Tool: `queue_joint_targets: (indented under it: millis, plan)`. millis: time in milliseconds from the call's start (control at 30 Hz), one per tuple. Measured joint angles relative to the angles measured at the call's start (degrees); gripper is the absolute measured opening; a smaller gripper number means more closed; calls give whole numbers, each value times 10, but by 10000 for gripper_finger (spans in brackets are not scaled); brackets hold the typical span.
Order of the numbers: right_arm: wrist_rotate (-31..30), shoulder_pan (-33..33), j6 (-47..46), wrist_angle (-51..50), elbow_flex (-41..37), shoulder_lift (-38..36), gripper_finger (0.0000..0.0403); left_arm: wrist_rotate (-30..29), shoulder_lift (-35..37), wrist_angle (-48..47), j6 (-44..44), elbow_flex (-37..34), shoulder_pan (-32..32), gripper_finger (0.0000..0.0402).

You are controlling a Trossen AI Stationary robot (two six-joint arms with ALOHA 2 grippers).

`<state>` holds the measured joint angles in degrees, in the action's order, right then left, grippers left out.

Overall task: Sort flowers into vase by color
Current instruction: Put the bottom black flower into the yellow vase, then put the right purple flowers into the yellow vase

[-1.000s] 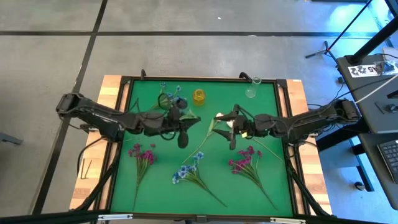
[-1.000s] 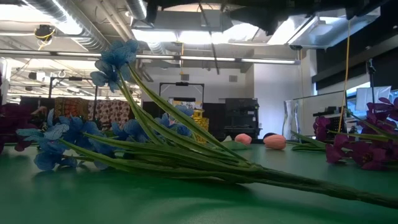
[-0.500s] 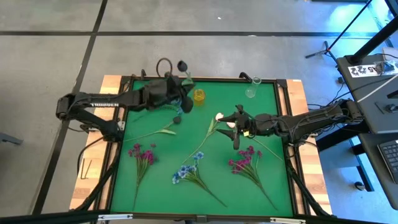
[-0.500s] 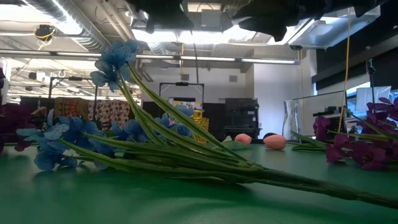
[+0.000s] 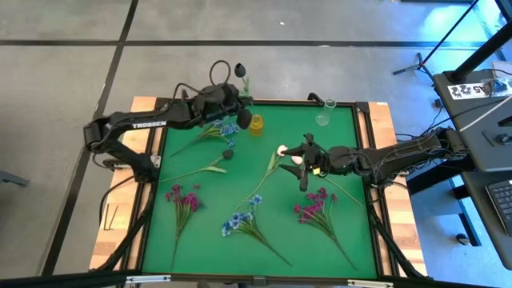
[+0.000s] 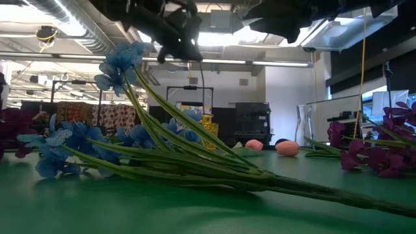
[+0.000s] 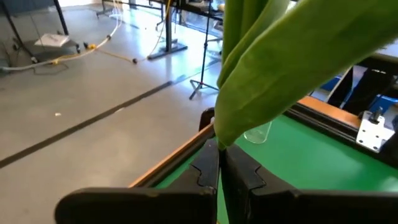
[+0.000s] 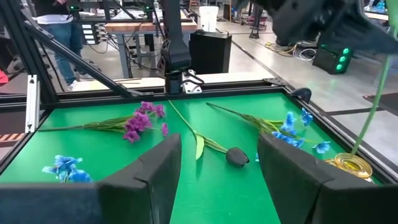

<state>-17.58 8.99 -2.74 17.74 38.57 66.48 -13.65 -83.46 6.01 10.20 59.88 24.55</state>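
Early going: left claw point(image 5: 238, 94), pinching a tulip stem point(image 7: 273, 68), hangs over the yellow vase point(image 5: 255, 124) at the far edge, right claw point(image 5: 302, 164) spread mid-surface, while pink sprays point(image 5: 182, 198), blue sprays point(image 5: 240, 220) and another tulip point(image 5: 210, 166) lie unsorted on the surface point(image 5: 208, 248).

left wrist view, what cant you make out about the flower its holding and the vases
- Held flower: the left wrist view shows only leaf and stem; the bloom is cut off by the picture's edge.
- Left gripper: its fingers meet on the stem there.
- Yellow vase: too small in the high view to see inside.
- Clear vase: likewise.
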Motion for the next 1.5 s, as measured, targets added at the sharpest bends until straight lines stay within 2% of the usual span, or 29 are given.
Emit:
queue_joint_targets:
  millis: [200, 467, 1000, 1300, 1500]
  plan:
    - [0, 0, 0, -2, 0, 0, 209, 22, -47, 39, 0, 0, 5, 0]
    - [0, 0, 0, -5, 0, 0, 209, 22, -82, 39, -2, 0, 5, 4]
    - [0, 0, 0, -13, 0, 0, 209, 22, -82, 15, -2, 0, 5, 77]
    - [0, 0, 0, -13, 0, 0, 209, 22, -75, -46, -7, 0, 5, 120]
    - [0, 0, 0, -17, 0, 0, 209, 6, -42, -97, -13, 0, 4, 141]
